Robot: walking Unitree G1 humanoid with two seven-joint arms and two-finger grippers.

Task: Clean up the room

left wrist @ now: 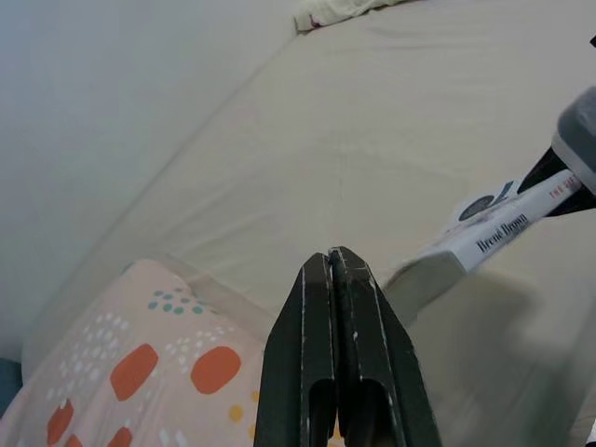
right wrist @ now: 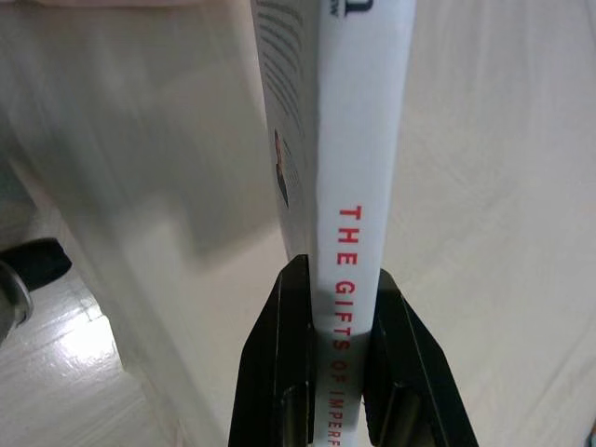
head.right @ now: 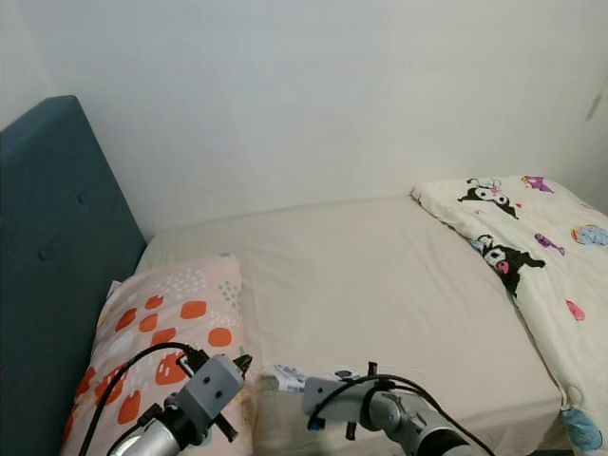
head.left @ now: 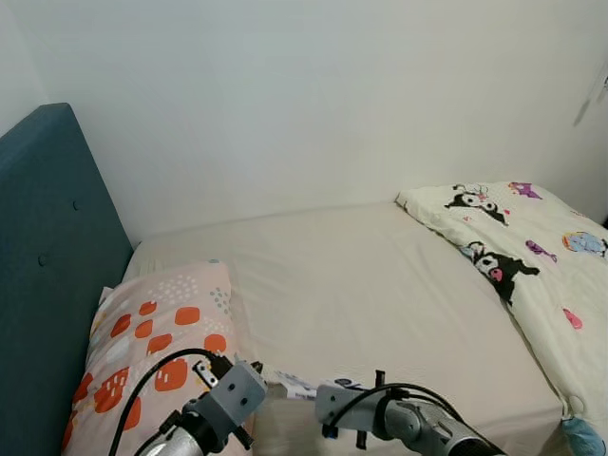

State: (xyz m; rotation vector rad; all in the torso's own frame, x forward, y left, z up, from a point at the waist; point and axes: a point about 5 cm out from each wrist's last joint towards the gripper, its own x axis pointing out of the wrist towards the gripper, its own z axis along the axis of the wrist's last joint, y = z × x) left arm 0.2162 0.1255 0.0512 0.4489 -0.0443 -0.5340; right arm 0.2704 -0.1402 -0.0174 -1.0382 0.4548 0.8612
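We see right gripper (right wrist: 340,363) clamped on spine of white book (right wrist: 335,140), held above near edge of bed (head.left: 380,285), beside pillow (head.left: 157,342). Left gripper (left wrist: 337,270) with fingers pressed together, holding nothing, above same edge near pillow. Pillow lies at headboard (head.left: 47,256) end. Cartoon blanket (head.left: 532,256) bunched at far right corner of bed.

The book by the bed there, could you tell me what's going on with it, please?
The right gripper has its jaws shut on a white book, gripping it at the spine and holding it over the near edge of the bed, beside the orange-spotted pillow. The left gripper hangs above that pillow, jaws shut and holding nothing.
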